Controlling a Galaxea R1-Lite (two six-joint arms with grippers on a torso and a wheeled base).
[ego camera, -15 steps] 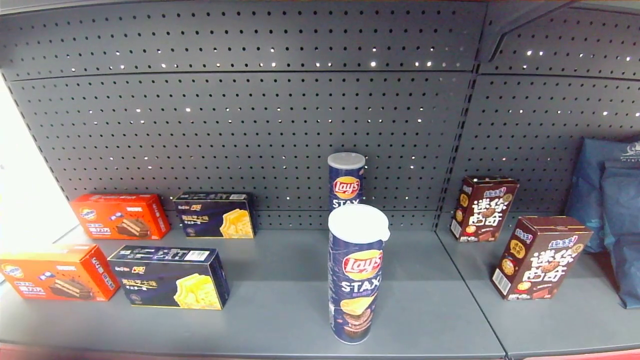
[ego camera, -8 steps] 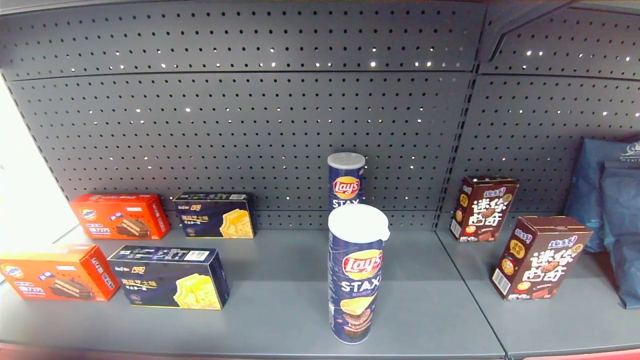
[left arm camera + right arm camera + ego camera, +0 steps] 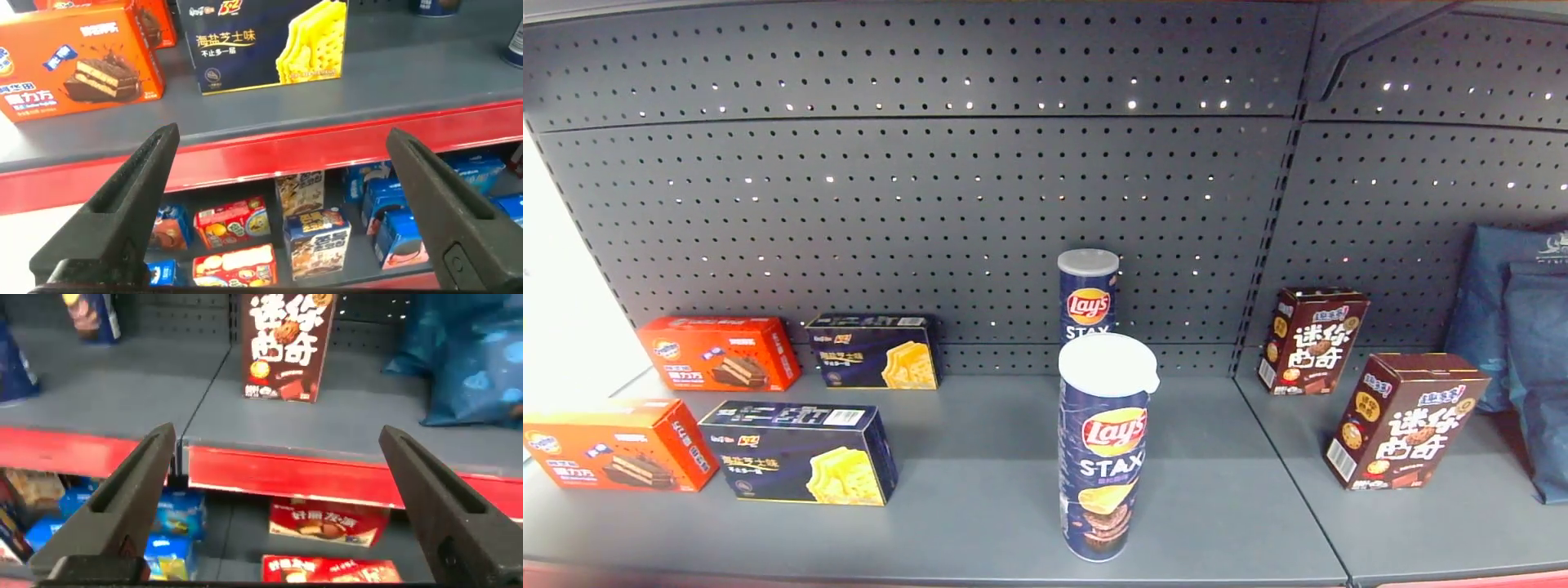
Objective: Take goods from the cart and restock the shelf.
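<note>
Grey steel shelf (image 3: 980, 490) with a pegboard back, partly stocked. Near the middle, tall navy chip can (image 3: 1104, 445) upright toward 6 o'clock, close to the front edge. Second chip can (image 3: 1088, 296) straight behind at 12 o'clock, against the pegboard, well apart from the first. Out at 9 o'clock, two orange cake boxes (image 3: 617, 445) and two dark cracker boxes (image 3: 800, 453), set as a front pair and a back pair, lying on their long sides. Over at 3 o'clock, past the shelf seam, two brown biscuit boxes (image 3: 1405, 420) upright, one nearer, one farther back. Blue bags (image 3: 1523, 343) beyond, at the far edge.

Left claw (image 3: 282, 135): spread wide, nothing between the fingers, held off the red front lip (image 3: 327, 139), facing the front orange and cracker boxes. Right claw (image 3: 278, 431): likewise spread and empty, facing the nearer brown biscuit box across the lip. More packaged goods (image 3: 315, 237) on a lower shelf under the lip.

Judged step: between placements, with stock already on the shelf, both claws free and the next item not yet fetched. Likely next: back off from the shelf, turn to the cart, pick one item and close on its narrow sides. Then match like with like, using the wide bare gaps at 10 o'clock and 2 o'clock of the front can. Worth keeping clear of that tall can on the way in; looks easy to topple.
</note>
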